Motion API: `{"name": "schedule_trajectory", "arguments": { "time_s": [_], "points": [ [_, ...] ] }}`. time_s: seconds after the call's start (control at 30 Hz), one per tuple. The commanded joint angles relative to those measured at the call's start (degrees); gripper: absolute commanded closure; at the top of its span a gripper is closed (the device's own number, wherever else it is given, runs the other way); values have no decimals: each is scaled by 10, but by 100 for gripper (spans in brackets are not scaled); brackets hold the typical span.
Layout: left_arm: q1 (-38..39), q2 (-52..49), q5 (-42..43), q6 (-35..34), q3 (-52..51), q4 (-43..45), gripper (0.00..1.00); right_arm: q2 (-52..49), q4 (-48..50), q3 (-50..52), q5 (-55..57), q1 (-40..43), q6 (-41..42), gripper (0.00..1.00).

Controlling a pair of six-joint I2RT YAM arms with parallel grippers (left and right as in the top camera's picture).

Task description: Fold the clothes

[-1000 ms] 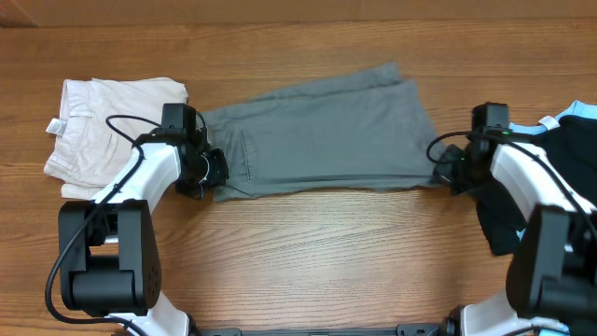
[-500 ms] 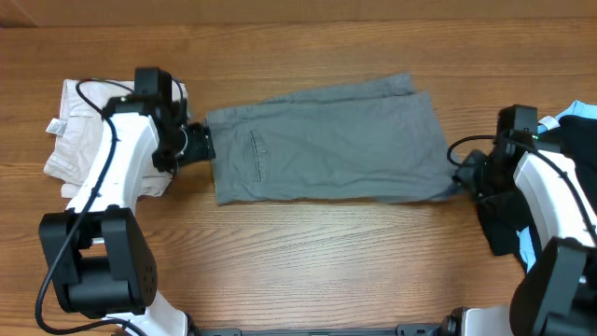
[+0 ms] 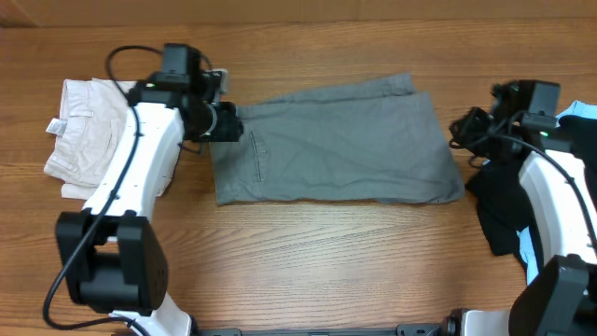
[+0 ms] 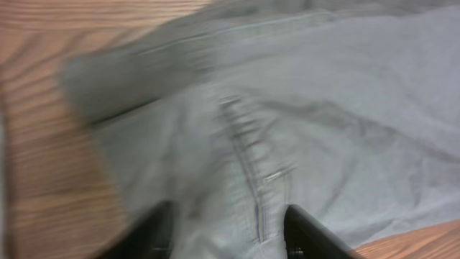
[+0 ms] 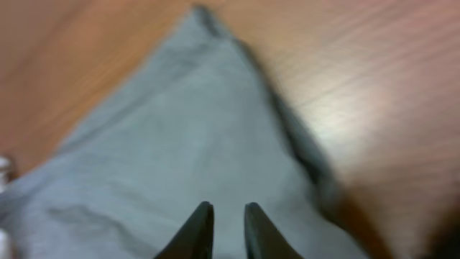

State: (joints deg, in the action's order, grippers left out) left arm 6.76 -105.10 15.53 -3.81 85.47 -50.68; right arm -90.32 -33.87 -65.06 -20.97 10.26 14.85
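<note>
The grey shorts, the clothes, lie flat across the middle of the table, folded lengthwise, waistband end to the left. My left gripper hovers over their left edge. In the left wrist view, which is blurred, its jaws stand apart over the grey cloth with its stitched seam, and I see no cloth pinched between them. My right gripper is at the shorts' right edge. In the right wrist view its fingertips are a narrow gap apart above the grey cloth, holding nothing.
Cream shorts lie folded at the left, partly under the left arm. A black garment with light-blue trim lies at the right under the right arm. Bare wooden table runs along the front.
Both grippers have let go of the shorts' near corners and moved up and partway toward the far side of the shorts. The shorts now lie flatter and squarer.
</note>
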Motion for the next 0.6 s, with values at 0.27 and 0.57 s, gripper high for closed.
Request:
{"name": "schedule_trajectory", "arguments": {
  "time_s": [0.27, 0.57],
  "points": [
    [54, -117, 8, 41, 11, 69, 72, -234, 217, -9, -34, -96, 125, 90],
    [32, -142, -140, 41, 11, 21, 70, -318, 372, -12, 18, -59, 262, 95]
  ]
}}
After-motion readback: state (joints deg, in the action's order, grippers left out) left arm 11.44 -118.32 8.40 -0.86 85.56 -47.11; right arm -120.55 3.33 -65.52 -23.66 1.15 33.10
